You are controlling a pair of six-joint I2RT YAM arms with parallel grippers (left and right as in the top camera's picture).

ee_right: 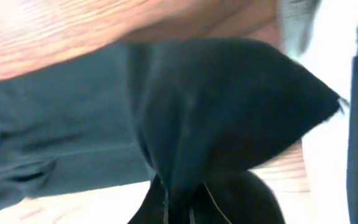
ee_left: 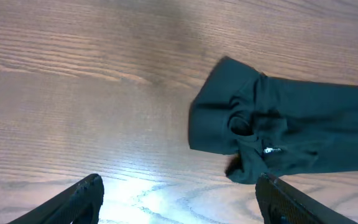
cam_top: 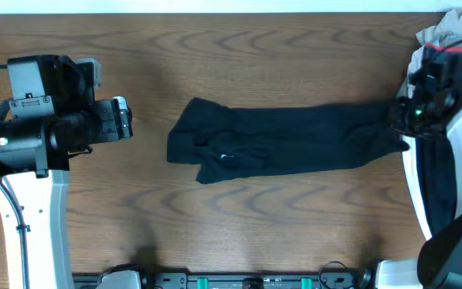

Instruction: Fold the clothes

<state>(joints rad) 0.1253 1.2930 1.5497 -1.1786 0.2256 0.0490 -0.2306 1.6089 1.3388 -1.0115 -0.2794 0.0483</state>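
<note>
The left tool (cam_top: 125,120) hangs over the brown wood-grain surface (cam_top: 215,48), its fingers (ee_left: 79,199) spread wide and holding nothing, just beside the cloth's left end. The soft black T-shirt (cam_top: 295,138) lies as a long crumpled band across the middle of the surface. The right tool (cam_top: 399,120) is clenched on a bunched fold at its right end.

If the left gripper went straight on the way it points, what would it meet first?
Most likely the bunched end of the black shirt, lying ahead of the left gripper. Its height above the table is unclear, so it might pass over.
</note>
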